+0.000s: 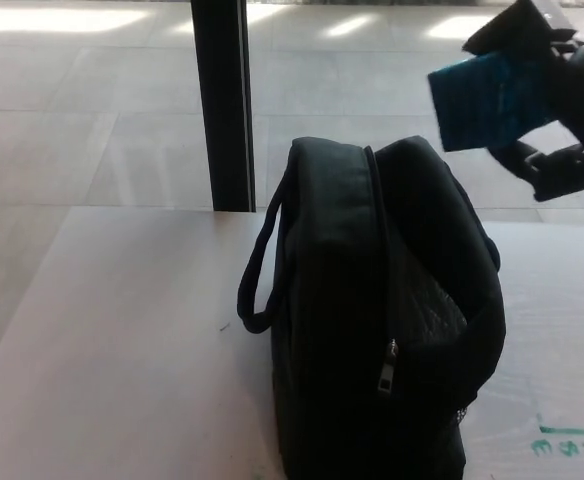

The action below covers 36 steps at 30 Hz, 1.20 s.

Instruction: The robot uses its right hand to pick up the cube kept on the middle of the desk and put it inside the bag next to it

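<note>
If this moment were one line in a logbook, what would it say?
right robot hand: holding blue cube | above black bag | cube not yet inside

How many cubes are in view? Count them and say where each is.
1. The blue cube is held in the right hand, up in the air above and to the right of the black bag. Others could be hidden behind the bag.

Tabletop [112,340]: pale, matte. Black bag [372,320] stands upright on it, right of centre. Green marking [570,440] at near-right corner.
</note>
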Motion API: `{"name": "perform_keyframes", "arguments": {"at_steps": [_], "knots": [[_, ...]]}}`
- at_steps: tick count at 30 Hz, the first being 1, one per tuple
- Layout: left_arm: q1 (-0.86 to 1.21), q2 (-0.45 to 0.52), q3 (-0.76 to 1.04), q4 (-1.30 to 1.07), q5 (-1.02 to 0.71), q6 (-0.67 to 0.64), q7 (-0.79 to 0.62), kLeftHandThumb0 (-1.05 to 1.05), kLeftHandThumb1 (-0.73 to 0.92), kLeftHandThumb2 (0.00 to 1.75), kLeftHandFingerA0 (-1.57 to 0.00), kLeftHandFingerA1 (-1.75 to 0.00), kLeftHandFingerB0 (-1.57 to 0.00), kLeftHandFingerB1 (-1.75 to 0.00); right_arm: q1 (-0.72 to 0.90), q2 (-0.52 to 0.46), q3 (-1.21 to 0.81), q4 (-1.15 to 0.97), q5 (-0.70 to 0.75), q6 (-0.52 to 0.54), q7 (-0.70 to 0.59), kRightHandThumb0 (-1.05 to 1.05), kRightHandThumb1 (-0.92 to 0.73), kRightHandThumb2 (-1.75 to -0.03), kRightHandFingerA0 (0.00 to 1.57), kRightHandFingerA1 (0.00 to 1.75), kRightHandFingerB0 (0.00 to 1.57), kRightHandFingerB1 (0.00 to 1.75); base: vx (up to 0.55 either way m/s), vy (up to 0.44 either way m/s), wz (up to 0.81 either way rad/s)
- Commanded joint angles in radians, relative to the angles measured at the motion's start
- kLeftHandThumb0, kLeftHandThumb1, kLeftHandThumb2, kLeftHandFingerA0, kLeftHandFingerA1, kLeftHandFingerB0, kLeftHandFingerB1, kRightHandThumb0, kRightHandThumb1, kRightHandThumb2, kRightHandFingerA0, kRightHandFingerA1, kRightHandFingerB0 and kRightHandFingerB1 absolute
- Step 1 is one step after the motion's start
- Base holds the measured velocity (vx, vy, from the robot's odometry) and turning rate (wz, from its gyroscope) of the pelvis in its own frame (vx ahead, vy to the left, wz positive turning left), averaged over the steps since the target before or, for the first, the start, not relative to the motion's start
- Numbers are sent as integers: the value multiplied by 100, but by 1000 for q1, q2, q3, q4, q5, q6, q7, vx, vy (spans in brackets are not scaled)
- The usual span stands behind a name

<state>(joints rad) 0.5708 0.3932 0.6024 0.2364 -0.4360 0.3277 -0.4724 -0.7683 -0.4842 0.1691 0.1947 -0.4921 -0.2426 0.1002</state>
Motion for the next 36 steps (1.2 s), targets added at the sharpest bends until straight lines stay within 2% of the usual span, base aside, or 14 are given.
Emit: {"name": "perform_keyframes", "arguments": {"at_steps": [1,3,4,10,11,14,18,19,21,23,26,28,32,36], "knots": [[3,12,2,15,13,-23,-6,-48,52,93,-38,-60,-24,-52,19,12,78,-57,-2,-34,93,-28,-61,-96,89,175,74,160,0,0,0],[-4,7,5,18,12,-23,4,-48,50,93,-39,-60,-26,-52,25,10,113,-64,-26,-47,100,-28,-59,-95,91,175,72,162,0,0,0],[-6,7,6,17,8,-16,5,-51,71,61,-42,-46,-37,-41,28,1,124,-56,-33,-69,96,-26,-55,-98,92,175,73,161,0,0,0],[-12,15,7,32,11,-25,-1,-49,51,92,-39,-60,-25,-52,46,-38,158,-69,-56,-67,151,-23,-54,-89,88,175,68,166,0,0,0],[-12,18,7,25,16,-23,8,-48,70,60,-45,-46,-38,-42,59,-50,167,-49,-71,-95,136,-25,-55,-81,89,175,71,160,0,0,0],[-9,20,2,15,18,-18,5,-50,70,60,-45,-46,-37,-42,74,-71,181,-38,-88,-105,148,-27,-56,-72,89,175,83,128,0,0,0],[-19,23,1,35,20,-23,4,-48,70,60,-46,-47,-38,-42,84,-79,199,-43,-99,-75,185,-24,-58,-65,88,175,78,138,0,0,0],[-17,21,-2,24,22,-29,0,-48,71,60,-44,-47,-37,-42,84,-76,199,-42,-99,-77,182,-35,-46,-91,117,133,87,108,0,0,0],[-21,23,-5,35,23,-34,-8,-48,71,60,-44,-47,-37,-42,85,-70,208,-51,-102,-63,202,-29,-67,-68,83,175,72,147,0,0,0],[-21,23,-4,25,23,-26,1,-47,72,60,-45,-46,-37,-42,89,-61,215,-67,-113,-64,198,-29,-65,-66,89,174,79,103,0,0,0],[-22,23,-5,14,27,-19,12,-48,71,60,-45,-46,-38,-41,81,-42,230,-75,-124,-51,208,-34,-69,-67,91,174,80,101,0,0,0],[-24,23,1,17,22,-15,11,-48,71,59,-43,-45,-38,-41,69,-22,257,-101,-147,-8,253,-42,-70,-61,79,126,44,46,0,0,0],[-24,27,-1,20,23,-17,2,-51,72,61,-41,-47,-35,-41,59,-34,297,-199,-243,82,360,-84,-48,-80,0,9,0,0,0,0,0],[-20,28,-4,27,29,-33,-8,-50,71,59,-43,-46,-37,-41,51,-44,309,-264,-341,108,354,-86,-49,-84,0,12,0,0,0,0,0]]}}
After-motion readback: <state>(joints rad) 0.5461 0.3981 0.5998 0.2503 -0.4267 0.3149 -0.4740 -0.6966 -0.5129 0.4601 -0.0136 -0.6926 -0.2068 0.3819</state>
